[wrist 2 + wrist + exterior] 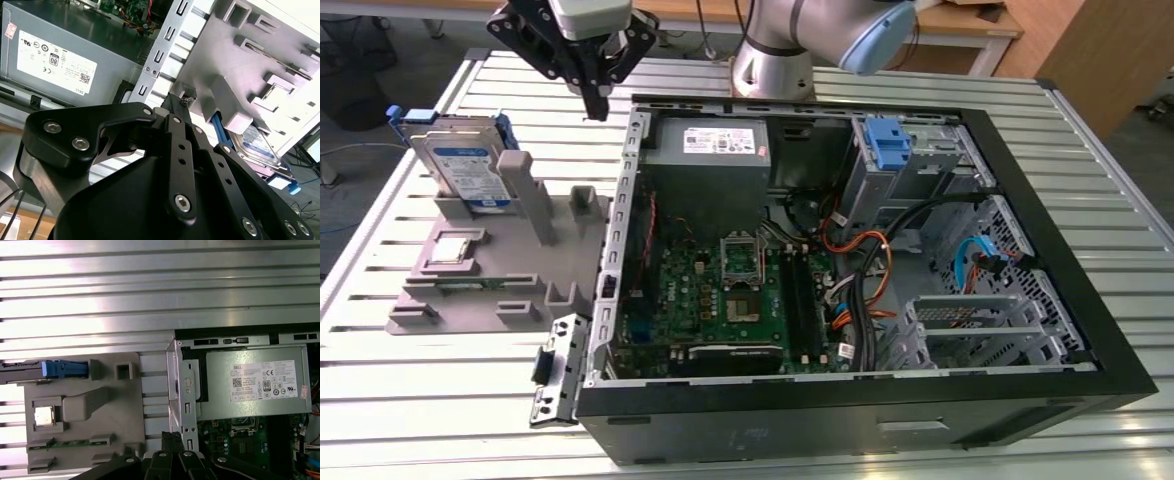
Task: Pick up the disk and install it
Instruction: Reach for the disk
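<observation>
**Gripper Above Table, Disk in Fixture**

In the exterior view the gripper (pixel 596 106) hangs over the slatted table (pixel 1107 150), just outside the open computer case (pixel 1067 300) at the case's 11 o'clock corner. Its fingers (pixel 167 439) are pressed together and grasp nothing. The disk (pixel 464 165) stands on edge in the grey fixture (pixel 494 275), at 8 o'clock from the gripper and apart from it. The power-supply box (pixel 707 150) sits inside the case, at 4 o'clock from the gripper.

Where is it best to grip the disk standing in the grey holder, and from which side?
Probably its free upper part, from above, clamping the two flat faces: the disk stands on edge in the grey holder, lower part seated, top exposed.
</observation>
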Controlling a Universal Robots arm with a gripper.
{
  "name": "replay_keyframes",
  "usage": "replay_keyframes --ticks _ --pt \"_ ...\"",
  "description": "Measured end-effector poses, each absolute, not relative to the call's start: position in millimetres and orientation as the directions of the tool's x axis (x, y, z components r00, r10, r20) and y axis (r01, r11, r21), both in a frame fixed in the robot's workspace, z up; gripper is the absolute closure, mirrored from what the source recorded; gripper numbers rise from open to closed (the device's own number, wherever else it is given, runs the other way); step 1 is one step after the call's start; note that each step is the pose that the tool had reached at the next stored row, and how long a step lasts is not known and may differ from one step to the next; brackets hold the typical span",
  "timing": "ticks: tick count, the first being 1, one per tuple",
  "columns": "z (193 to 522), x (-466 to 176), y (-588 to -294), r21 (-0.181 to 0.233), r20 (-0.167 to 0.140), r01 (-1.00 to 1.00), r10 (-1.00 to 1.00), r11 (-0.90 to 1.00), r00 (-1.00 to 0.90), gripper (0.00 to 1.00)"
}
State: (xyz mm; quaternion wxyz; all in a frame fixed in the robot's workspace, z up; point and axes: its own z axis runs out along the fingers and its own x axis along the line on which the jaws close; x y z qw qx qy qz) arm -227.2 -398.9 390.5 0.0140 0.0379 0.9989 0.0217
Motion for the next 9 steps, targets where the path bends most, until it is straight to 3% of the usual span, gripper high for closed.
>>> replay_keyframes --ticks 9 --pt "390.4 -236.3 -398.9 0.045 -0.026 0.075 0.076 0.996 -0.997 0.9"
